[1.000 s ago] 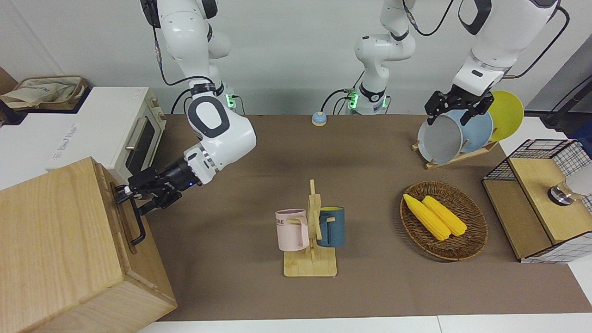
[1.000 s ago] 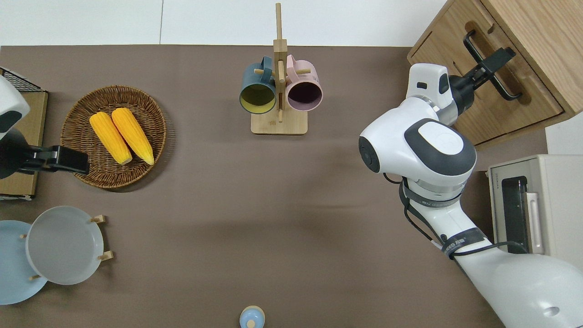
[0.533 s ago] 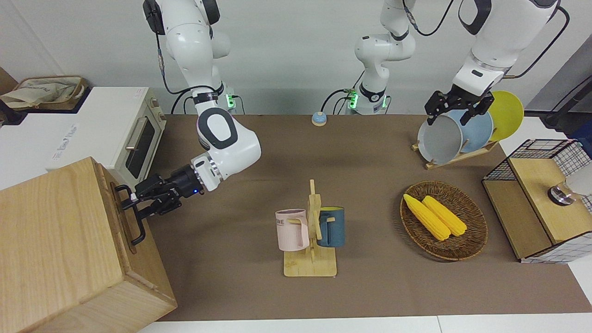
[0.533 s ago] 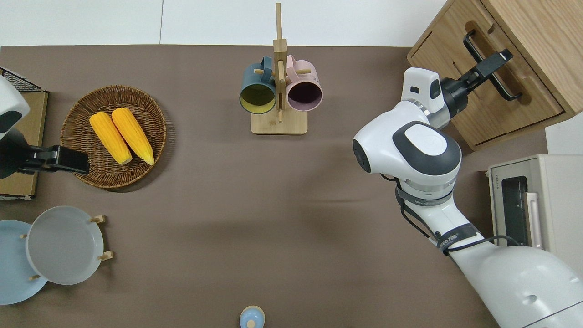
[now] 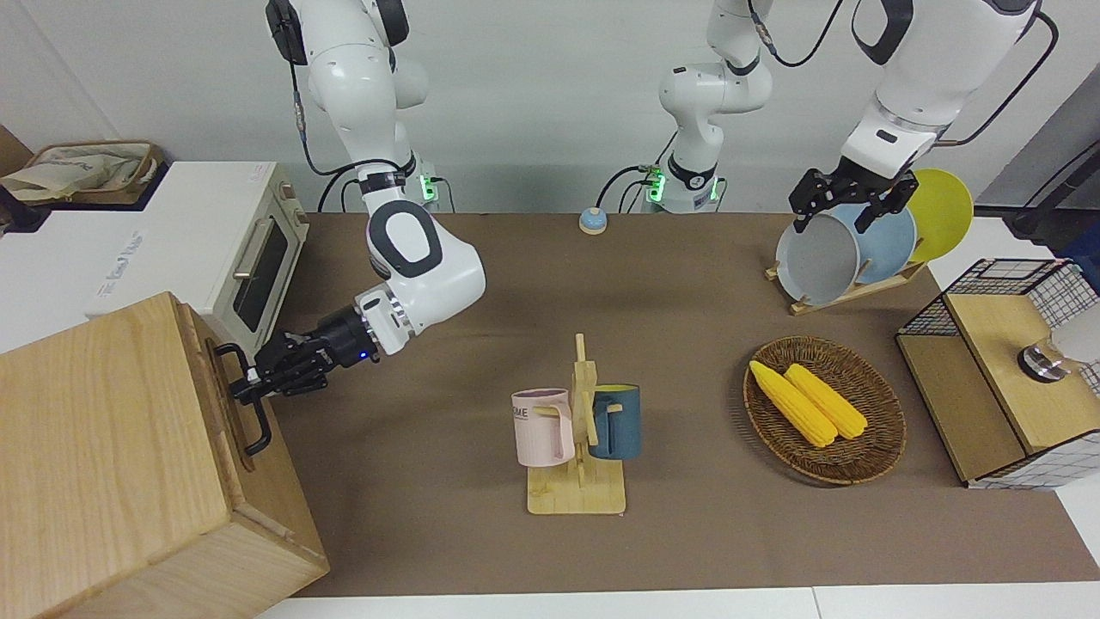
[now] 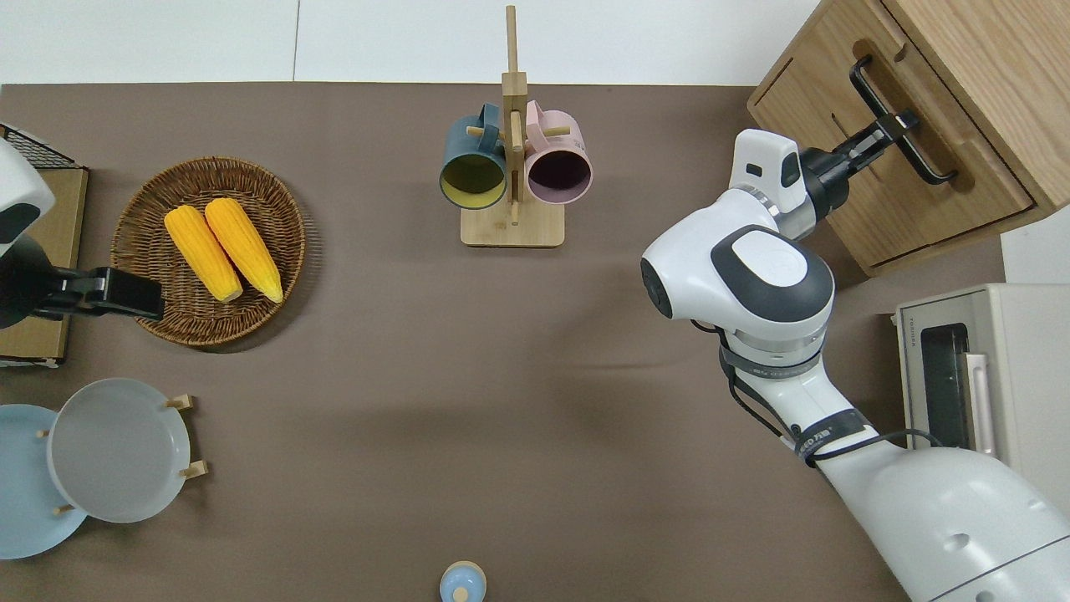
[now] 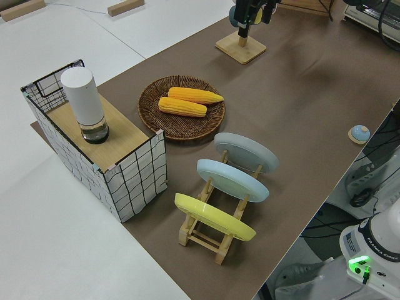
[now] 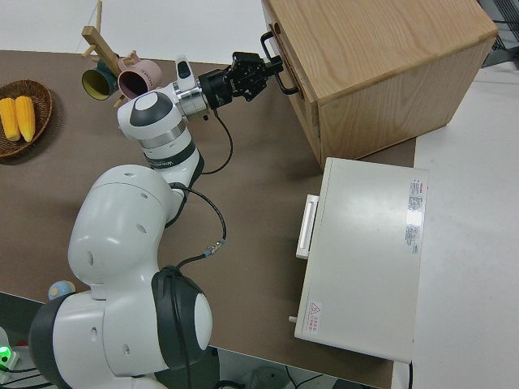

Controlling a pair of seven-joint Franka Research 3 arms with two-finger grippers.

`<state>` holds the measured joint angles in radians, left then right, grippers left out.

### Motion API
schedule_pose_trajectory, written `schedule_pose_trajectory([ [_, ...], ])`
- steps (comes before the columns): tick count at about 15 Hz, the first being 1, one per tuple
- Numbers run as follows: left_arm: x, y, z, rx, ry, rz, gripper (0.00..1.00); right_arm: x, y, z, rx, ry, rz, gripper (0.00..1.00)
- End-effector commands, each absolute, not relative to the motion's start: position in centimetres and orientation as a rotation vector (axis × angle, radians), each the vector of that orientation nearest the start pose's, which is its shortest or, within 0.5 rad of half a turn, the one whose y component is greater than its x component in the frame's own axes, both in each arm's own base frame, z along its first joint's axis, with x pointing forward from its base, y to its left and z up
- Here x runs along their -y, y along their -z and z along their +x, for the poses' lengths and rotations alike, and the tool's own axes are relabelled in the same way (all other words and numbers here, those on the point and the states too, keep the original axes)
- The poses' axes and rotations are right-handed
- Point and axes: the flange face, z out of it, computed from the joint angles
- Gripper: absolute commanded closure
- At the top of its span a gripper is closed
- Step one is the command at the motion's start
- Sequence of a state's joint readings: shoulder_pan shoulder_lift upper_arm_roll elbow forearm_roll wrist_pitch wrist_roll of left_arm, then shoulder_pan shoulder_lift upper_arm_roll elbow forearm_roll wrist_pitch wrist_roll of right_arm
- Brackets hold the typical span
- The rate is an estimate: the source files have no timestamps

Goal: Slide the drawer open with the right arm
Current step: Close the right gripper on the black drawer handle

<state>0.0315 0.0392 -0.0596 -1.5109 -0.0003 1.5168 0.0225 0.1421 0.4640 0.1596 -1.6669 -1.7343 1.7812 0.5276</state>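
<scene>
Sideways, the right arm's black gripper [image 5: 249,384] reaches the light-wood drawer's [image 6: 911,180] black bar handle [image 6: 905,125], jaws clenched on it, ready to pull.

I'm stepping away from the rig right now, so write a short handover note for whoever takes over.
Right hand: at the drawer's black bar handle, fingers closed around the bar.
Left arm: parked.
Drawer: in the big wooden box at the right arm's end of the table, beside the white toaster oven. It looks shut, or barely moved.
Done: reach and grip.
Left: pull the drawer straight out, then release.
</scene>
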Motion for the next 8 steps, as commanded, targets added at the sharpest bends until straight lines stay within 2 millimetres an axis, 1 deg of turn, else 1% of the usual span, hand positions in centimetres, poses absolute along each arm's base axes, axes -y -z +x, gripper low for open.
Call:
schedule_pose_trajectory([
  [1, 1.4, -63.0, 56.3, -0.097, -0.06, -3.126, 0.01, -11.7, -39.8, 67.8, -0.491, -0.383, 1.502, 1.0],
  [3, 1.4, -63.0, 56.3, -0.097, -0.06, -3.126, 0.01, -12.5, -40.0, 67.6, -0.485, -0.383, 1.498, 1.0],
  [4, 1.4, -63.0, 56.3, -0.097, -0.06, -3.126, 0.01, -13.7, -40.1, 67.2, -0.491, -0.395, 1.499, 1.0],
  [5, 1.4, -62.9, 56.3, -0.097, -0.062, -3.126, 0.01, -14.4, -40.3, 67.0, -0.485, -0.388, 1.489, 1.0],
  [7, 1.4, -62.9, 56.3, -0.097, -0.062, -3.126, 0.01, -16.7, -40.5, 66.2, -0.49, -0.383, 1.49, 1.0],
  [8, 1.4, -62.9, 56.3, -0.097, -0.062, -3.126, 0.01, -18.6, -40.4, 65.5, -0.501, -0.393, 1.519, 1.0],
])
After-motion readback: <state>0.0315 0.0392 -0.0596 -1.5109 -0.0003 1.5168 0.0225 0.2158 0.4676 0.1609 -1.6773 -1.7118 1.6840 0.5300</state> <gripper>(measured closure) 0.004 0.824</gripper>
